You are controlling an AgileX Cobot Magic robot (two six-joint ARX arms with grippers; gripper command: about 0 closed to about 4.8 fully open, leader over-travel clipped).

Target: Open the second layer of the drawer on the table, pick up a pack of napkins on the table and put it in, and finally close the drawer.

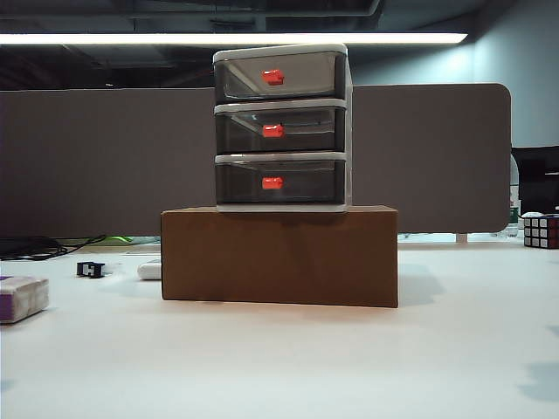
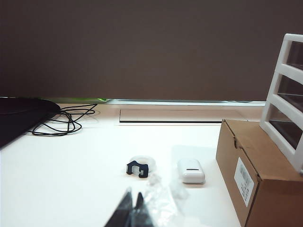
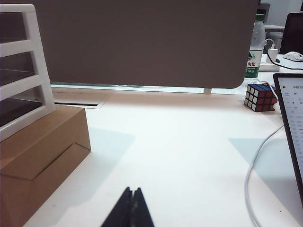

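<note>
The drawer (image 1: pixel 281 127) is a white-framed cabinet of three smoky-grey drawers, all pushed in, standing on a brown cardboard box (image 1: pixel 279 255). Its second layer (image 1: pixel 278 131) carries a red-orange tab. The pack of napkins (image 1: pixel 21 298), purple and white, lies on the table (image 1: pixel 279 358) at the far left edge. Neither arm shows in the exterior view. My left gripper (image 2: pixel 133 195) is shut on a thin clear plastic wrap, low over the table short of a black clip (image 2: pixel 137 168). My right gripper (image 3: pixel 133 190) is shut and empty over bare table, beside the box (image 3: pixel 38 156) and the drawer frame (image 3: pixel 26 71).
A small white case (image 2: pixel 191 170) and the black clip (image 1: pixel 90 269) lie left of the box. A Rubik's cube (image 3: pixel 260 97) sits at the far right, with a white cable (image 3: pixel 255 175) and a screen edge (image 3: pixel 291 132). Black cables (image 2: pixel 61 120) lie at the far left. A grey partition (image 1: pixel 105 157) backs the table.
</note>
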